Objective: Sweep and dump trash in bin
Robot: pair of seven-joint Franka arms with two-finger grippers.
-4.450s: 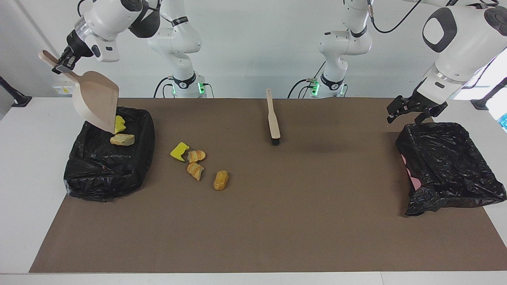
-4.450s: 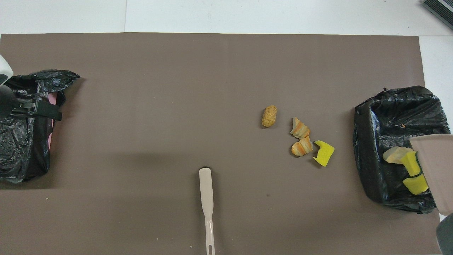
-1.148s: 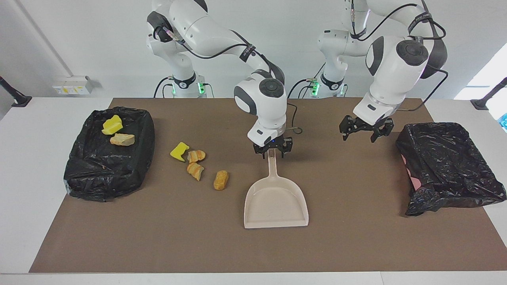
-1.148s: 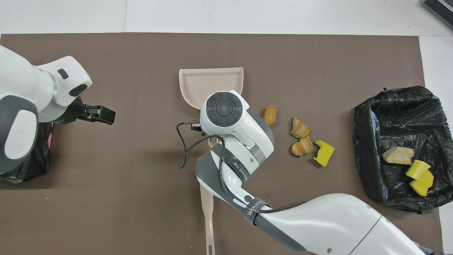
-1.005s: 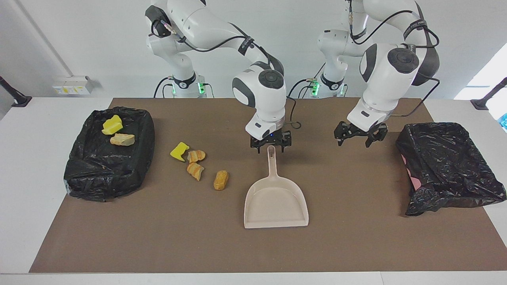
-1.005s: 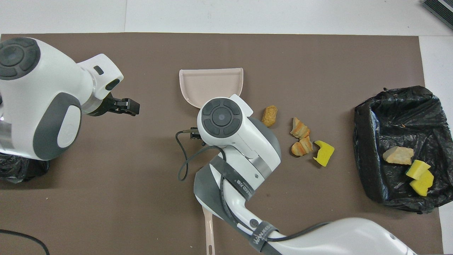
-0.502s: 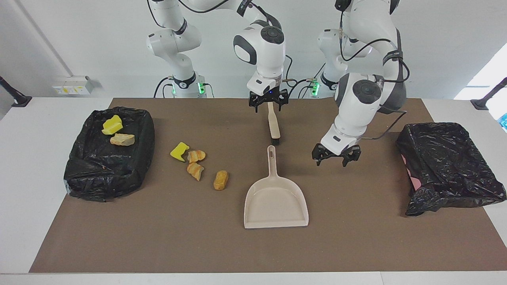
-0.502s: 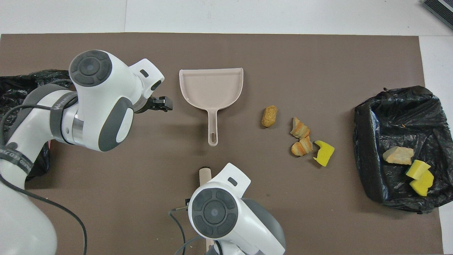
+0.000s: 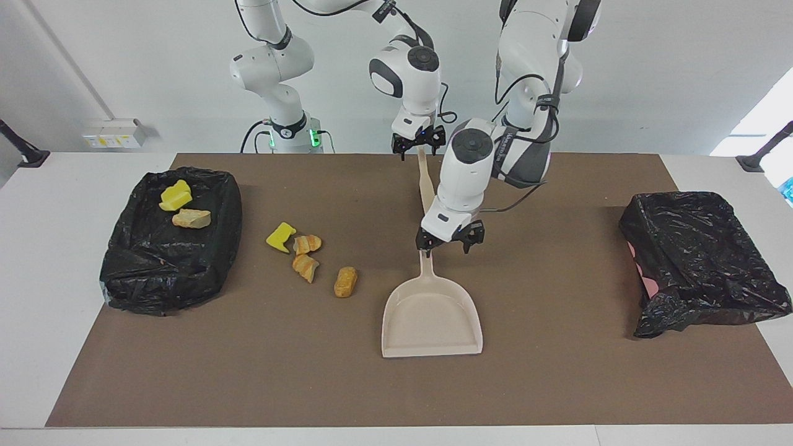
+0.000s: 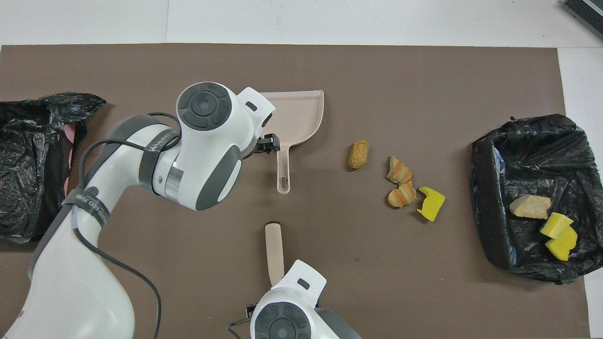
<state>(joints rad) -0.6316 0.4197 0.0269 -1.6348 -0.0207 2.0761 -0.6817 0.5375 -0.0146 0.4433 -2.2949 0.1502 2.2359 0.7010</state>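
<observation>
— Any readable writing?
— Only a band on the left arm, too small to read. The left end effector (image 9: 443,240), fingers apart, hangs over the smooth beige plastic dustpan (image 9: 432,319)'s handle. The right end effector (image 9: 419,142), also spread, is over the beige brush (image 10: 274,252).
— The trash?
— Four spongy yellow and bread-like lumps (image 9: 308,257) lie on the brown mat beside the dustpan; three (image 9: 181,205) sit in the crinkled black-bagged bin (image 9: 164,272) at the right arm's end of the table.
</observation>
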